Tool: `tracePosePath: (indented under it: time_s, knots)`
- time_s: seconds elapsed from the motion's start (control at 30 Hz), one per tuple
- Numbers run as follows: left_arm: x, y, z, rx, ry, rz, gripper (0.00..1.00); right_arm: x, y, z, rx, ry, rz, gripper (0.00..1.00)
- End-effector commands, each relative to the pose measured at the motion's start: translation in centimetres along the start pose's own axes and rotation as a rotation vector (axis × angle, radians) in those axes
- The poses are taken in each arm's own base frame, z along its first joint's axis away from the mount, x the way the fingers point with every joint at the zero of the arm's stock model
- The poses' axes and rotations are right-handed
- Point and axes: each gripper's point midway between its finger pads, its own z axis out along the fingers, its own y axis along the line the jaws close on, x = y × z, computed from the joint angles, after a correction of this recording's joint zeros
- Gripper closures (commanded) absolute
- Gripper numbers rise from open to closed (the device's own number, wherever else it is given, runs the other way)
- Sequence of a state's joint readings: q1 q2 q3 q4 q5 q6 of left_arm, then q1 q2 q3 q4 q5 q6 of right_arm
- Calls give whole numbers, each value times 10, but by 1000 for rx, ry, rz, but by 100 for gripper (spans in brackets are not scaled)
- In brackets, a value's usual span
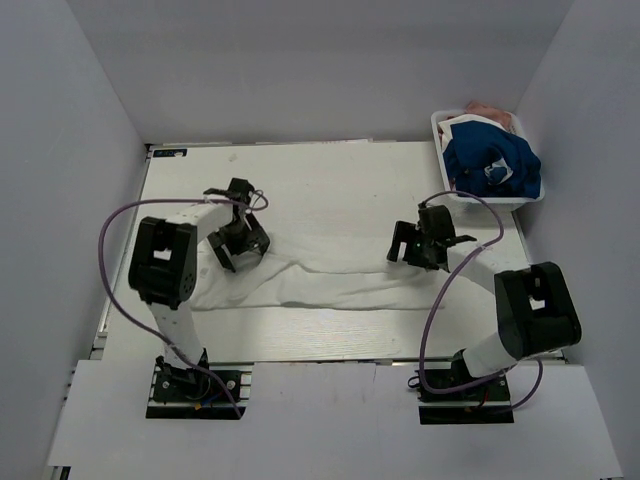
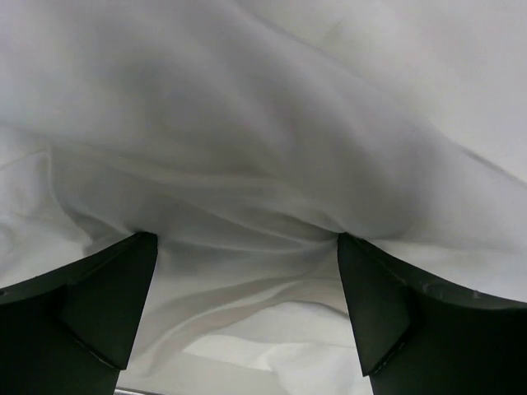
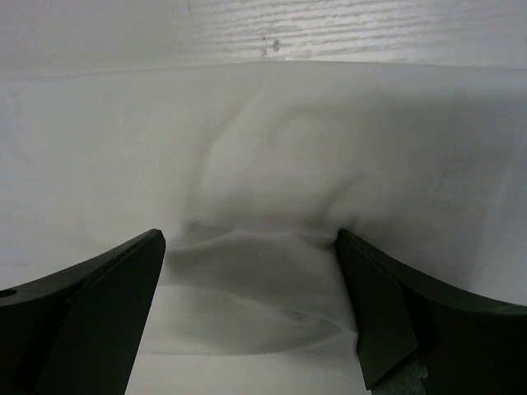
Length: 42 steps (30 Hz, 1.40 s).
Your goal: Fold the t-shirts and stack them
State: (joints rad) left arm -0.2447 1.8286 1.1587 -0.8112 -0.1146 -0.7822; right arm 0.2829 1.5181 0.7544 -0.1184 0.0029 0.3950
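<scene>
White cloth, a t-shirt [image 1: 330, 285] spread in a wrinkled band across the table [image 1: 330, 180], is seen lying between and under both sets of fingers. The left gripper [image 1: 238, 240] is placed at the shirt's left end and the right gripper [image 1: 420, 245] at its right end. In the left wrist view the two dark fingers [image 2: 99, 304] are held wide apart. The fabric is gathered into soft folds that run from one fingertip to the other, and cloth fills the whole space ahead of them. In the right wrist view the fingers [image 3: 90, 313] are likewise spread wide. A small puckered ridge of the shirt is raised between their tips, its straight edge is seen beyond them, and bare wood-grain table lies past that edge. Nothing is clamped by either pair. Well away from the fingers, behind and to the right of the right gripper, a white basket [image 1: 440, 135] is set at the table's far corner. A royal blue t-shirt [image 1: 490, 160] is heaped in it, with another white garment [image 1: 462, 127] just beside it.
</scene>
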Motion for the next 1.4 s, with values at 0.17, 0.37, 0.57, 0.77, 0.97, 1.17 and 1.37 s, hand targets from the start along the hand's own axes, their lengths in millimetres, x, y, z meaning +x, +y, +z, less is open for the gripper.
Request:
tracePosePath:
  time_s: [0.17, 0.37, 0.57, 0.77, 0.97, 1.17, 1.37]
  knots:
    - [-120, -183, 55, 296, -59, 100, 0, 131, 35, -28, -95, 278, -93, 10]
    - [-130, -320, 76, 862, -67, 137, 0, 227, 98, -85, -400, 473, -418, 10]
    - [-124, -377, 70, 1132, -101, 109, 0, 272, 134, -113, -654, 517, -744, 12]
    - [-133, -372, 85, 1073, -149, 60, 0, 271, 145, -120, -700, 451, -871, 10]
    - [-172, -387, -41, 1186, -310, 123, 0, 202, 178, -135, -629, 153, -834, 10]
    - [-149, -327, -174, 1004, -476, 367, 0, 161, 174, -146, -536, -20, -645, 10]
    - [-35, -182, -198, 753, -456, 364, 0, 175, 132, -136, -374, 103, -455, 10]
